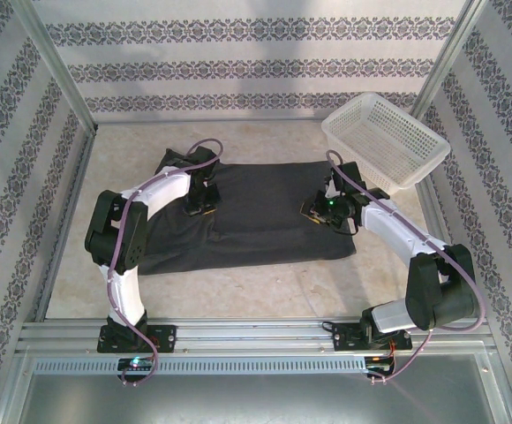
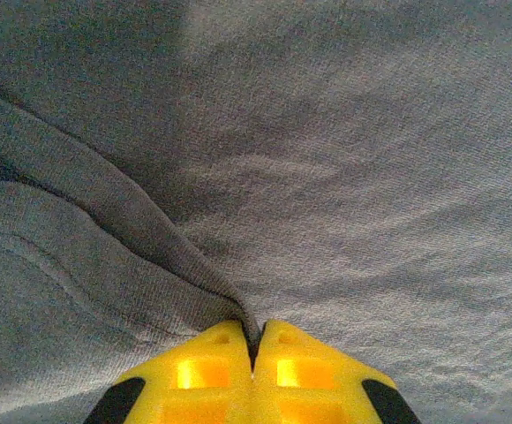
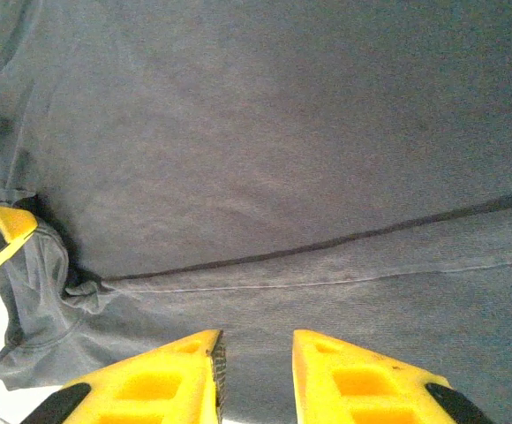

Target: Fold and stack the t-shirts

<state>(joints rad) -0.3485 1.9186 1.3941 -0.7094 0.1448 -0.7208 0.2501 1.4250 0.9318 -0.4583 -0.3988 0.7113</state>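
Here the dark t-shirt lies flat on the tabletop. The left pincer pinches a raised ridge of cloth, likely to lift a fold, while the right pincer stands spread over the hem.

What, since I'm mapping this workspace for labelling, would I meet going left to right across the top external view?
left end effector → bare middle of the dark grey t-shirt → right end effector → white mesh basket
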